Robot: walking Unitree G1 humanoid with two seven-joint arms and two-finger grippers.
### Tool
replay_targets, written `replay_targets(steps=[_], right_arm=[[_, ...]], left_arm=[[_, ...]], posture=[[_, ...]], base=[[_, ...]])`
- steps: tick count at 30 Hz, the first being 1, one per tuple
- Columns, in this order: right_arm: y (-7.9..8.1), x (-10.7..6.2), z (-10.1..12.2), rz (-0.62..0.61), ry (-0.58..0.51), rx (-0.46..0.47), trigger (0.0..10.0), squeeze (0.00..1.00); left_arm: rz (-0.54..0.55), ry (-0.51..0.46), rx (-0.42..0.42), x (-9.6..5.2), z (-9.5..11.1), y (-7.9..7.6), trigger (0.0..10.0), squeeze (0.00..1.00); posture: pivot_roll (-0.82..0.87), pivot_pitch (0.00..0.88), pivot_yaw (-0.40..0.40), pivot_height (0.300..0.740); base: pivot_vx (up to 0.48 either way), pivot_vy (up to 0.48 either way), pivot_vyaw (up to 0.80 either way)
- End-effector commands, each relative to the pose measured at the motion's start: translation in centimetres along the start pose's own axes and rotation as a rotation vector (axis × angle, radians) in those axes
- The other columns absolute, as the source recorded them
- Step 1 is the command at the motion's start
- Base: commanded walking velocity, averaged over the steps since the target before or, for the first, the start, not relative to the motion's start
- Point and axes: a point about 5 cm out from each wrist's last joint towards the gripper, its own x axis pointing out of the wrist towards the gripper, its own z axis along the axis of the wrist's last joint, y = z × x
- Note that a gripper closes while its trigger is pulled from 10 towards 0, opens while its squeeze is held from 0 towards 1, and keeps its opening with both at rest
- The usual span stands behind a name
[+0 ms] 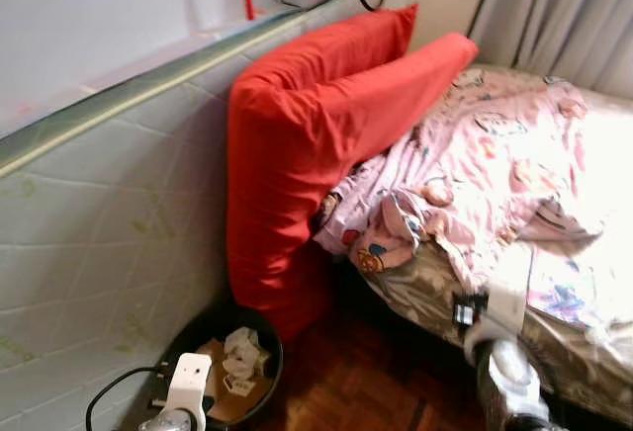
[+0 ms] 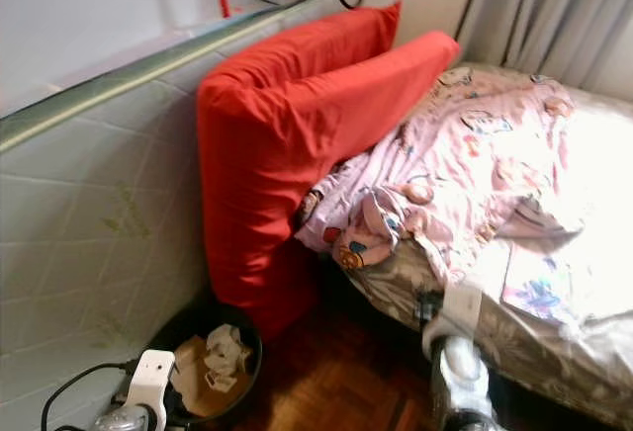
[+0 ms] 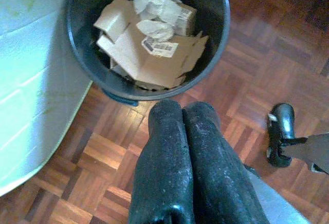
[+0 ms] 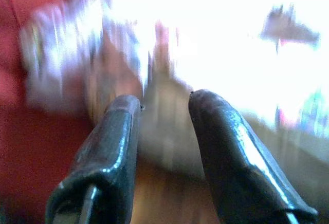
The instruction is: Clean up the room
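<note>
A black trash bin point(image 1: 259, 337) stands on the floor at the lower left, holding flattened cardboard point(image 3: 149, 54) and crumpled paper point(image 3: 157, 3). My left gripper point(image 3: 183, 112) hangs above the floor just beside the bin, shut with nothing in it. One folded red cushion leans against the upright mattress, its lower end reaching down behind the bin. A rumpled pink patterned blanket point(image 1: 485, 154) covers the bed. My right gripper point(image 4: 164, 99) is open and points toward the bed's near edge; that view is blurred. My right arm point(image 1: 504, 362) shows at the lower right.
A pale quilted mattress point(image 1: 99, 214) stands on edge along the left wall. Parquet floor point(image 1: 366, 382) lies between bin and bed. A black cable point(image 1: 109, 391) loops near my left arm point(image 1: 186, 384). Grey curtains point(image 1: 554, 16) hang behind the bed. My foot point(image 3: 281, 131) rests on the floor.
</note>
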Motion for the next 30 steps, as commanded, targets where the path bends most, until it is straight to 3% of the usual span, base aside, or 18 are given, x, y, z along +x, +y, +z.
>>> replay_targets(steps=[1, 5, 7, 12, 14, 18, 20, 21, 22, 23, 26, 30], right_arm=[[0.2, 1.4, 4.7, 0.011, -0.200, -0.030, 10.0, 0.00], [-0.6, 0.6, 5.0, -0.007, -0.275, -0.024, 10.0, 0.00], [-0.9, 0.2, 5.0, 0.017, -0.291, -0.070, 10.0, 0.00], [-2.7, -1.7, 3.1, -0.015, -0.234, -0.167, 10.0, 0.00], [-3.7, -3.0, 0.8, -0.026, -0.141, -0.171, 10.0, 0.00], [-5.3, -4.0, -1.4, -0.099, -0.044, -0.157, 10.0, 0.00], [-6.8, -5.2, -3.6, -0.144, 0.067, -0.178, 10.0, 0.00], [-7.0, -6.1, -5.6, -0.110, 0.195, -0.176, 10.0, 0.00], [-7.0, -6.1, -5.6, -0.110, 0.195, -0.176, 10.0, 0.00], [-7.1, -6.7, -6.6, -0.106, 0.247, -0.204, 10.0, 0.00], [-6.9, -7.5, -8.4, -0.091, 0.381, -0.169, 10.0, 0.00], [-6.6, -8.3, -10.1, -0.120, 0.513, -0.025, 10.0, 0.00]], left_arm=[[0.000, 0.001, -0.004, 0.0, -0.2, -0.1, 10.0, 0.00], [0.001, -0.001, -0.010, 0.0, -0.2, -0.1, 10.0, 0.00], [0.002, -0.001, -0.012, 0.0, -0.3, -0.1, 10.0, 0.00], [0.005, -0.001, -0.013, -0.1, -0.4, -0.2, 10.0, 0.00], [0.007, -0.001, -0.015, -0.1, -0.5, -0.2, 10.0, 0.00], [0.008, 0.000, -0.016, -0.1, -0.5, -0.2, 10.0, 0.00], [0.007, 0.001, -0.017, -0.1, -0.6, -0.2, 10.0, 0.00], [0.008, 0.002, -0.017, -0.1, -0.6, -0.2, 10.0, 0.00], [0.008, 0.002, -0.017, -0.1, -0.6, -0.2, 10.0, 0.00], [0.008, 0.001, -0.018, -0.1, -0.6, -0.2, 10.0, 0.00], [0.007, 0.000, -0.015, -0.1, -0.5, -0.1, 10.0, 0.00], [0.004, 0.000, -0.016, -0.1, -0.4, 0.0, 10.0, 0.00]], posture=[[0.09, 0.006, -0.055, 0.740], [0.09, 0.000, -0.063, 0.740], [0.09, 0.000, -0.067, 0.740], [0.08, 0.000, -0.082, 0.740], [0.07, 0.000, -0.081, 0.740], [0.07, 0.000, -0.080, 0.740], [0.07, 0.000, -0.082, 0.740], [0.07, 0.000, -0.082, 0.740], [0.07, 0.000, -0.082, 0.740], [0.08, 0.000, -0.073, 0.740], [0.08, 0.000, -0.056, 0.740], [0.07, 0.000, -0.043, 0.740]], base=[[0.000, 0.000, 0.00], [0.000, 0.000, 0.00], [0.000, 0.000, 0.00], [0.000, 0.000, 0.00], [0.000, 0.000, 0.00], [0.000, 0.000, 0.00], [0.000, 0.000, 0.00], [0.000, 0.000, 0.00], [0.000, 0.000, 0.00], [0.000, 0.000, 0.00], [0.000, 0.000, 0.00], [0.000, 0.000, 0.00]])
